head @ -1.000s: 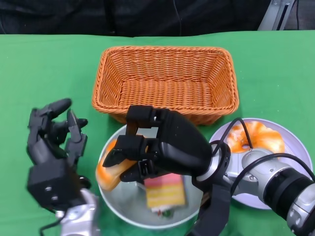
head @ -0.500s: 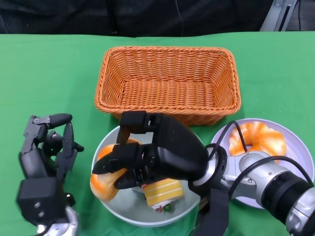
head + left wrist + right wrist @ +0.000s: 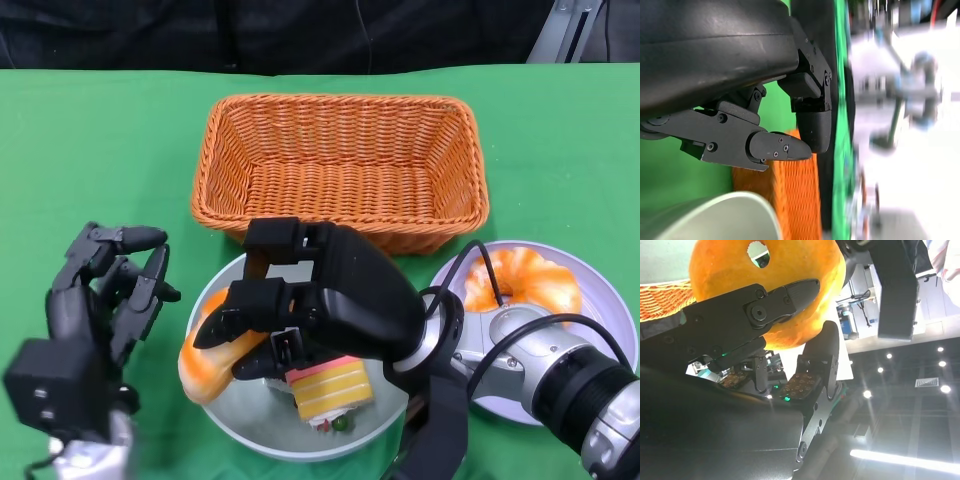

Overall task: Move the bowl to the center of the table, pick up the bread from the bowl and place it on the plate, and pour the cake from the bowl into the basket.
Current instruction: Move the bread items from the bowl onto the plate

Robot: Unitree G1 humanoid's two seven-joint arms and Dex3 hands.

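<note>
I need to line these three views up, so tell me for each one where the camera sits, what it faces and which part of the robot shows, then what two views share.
Head view: high on the robot, looking down at the table, basket, bowl and plate; both hands show, left hand, right hand.
Right wrist view: behind the right hand, facing the bread it grips.
Left wrist view: behind the left hand, facing basket and bowl rim.
Shared: head and right wrist views both show the gripped bread.

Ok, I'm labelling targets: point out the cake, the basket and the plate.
cake (image 3: 330, 390), head view, its striped side.
basket (image 3: 340, 180), head view, its woven floor.
plate (image 3: 605, 300), head view, bare right rim.
</note>
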